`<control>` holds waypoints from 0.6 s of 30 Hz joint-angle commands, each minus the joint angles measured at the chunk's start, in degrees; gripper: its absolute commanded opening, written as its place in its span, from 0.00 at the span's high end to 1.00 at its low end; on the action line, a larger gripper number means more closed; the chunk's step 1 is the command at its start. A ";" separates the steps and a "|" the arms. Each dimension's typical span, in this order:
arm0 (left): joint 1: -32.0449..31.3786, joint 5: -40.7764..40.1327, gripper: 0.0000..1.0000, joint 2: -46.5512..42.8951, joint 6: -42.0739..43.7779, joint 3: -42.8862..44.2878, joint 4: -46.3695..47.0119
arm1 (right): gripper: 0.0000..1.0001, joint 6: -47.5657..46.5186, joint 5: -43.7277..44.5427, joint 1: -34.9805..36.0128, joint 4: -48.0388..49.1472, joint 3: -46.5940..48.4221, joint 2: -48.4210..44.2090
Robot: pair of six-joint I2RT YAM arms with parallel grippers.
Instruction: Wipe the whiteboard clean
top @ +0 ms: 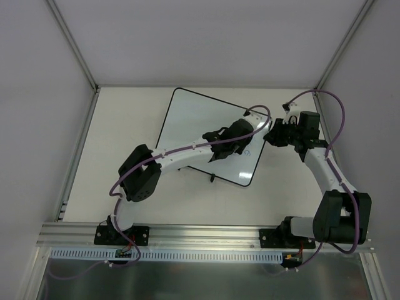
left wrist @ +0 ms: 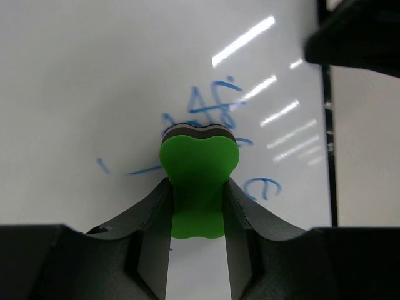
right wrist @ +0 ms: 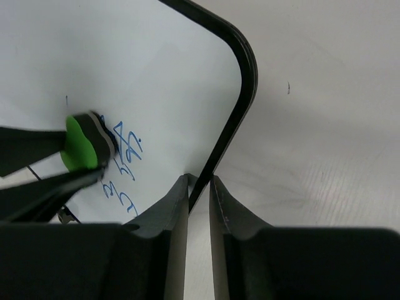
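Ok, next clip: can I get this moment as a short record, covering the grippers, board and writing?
left gripper: shut on green eraser, pad against the whiteboard
right gripper: shut on the whiteboard rim, below a rounded corner
blue writing: visible around the eraser, not yet wiped

**Laboratory robot test cell**

A bench enclosure of the kind used for robot experiments. Plain white panels form the back and side walls, joined by aluminium corner posts. The white tabletop ends at an aluminium extrusion rail, on which the left arm and right arm stand on black base plates. Purple cables loop along both arms, and a slotted cable duct runs beside the rail.
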 commanded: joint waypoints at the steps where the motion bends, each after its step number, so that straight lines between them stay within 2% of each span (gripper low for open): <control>1: -1.52 3.95 1.00 3.99 -0.35 0.25 -3.09 | 1.00 -1.60 -1.61 1.28 2.39 0.46 -3.06; 5: -2.57 4.30 1.00 4.61 -0.61 0.60 -3.53 | 1.00 -1.51 -1.70 1.28 2.39 0.37 -3.15; 9: -1.88 -0.78 1.00 1.89 -1.66 -1.33 -3.79 | 1.00 -1.51 -1.53 1.28 2.47 0.37 -3.33; 18: 2.17 -4.22 1.00 -7.77 -7.73 -12.48 -3.53 | 1.00 -1.69 -2.67 1.28 2.39 0.46 -2.80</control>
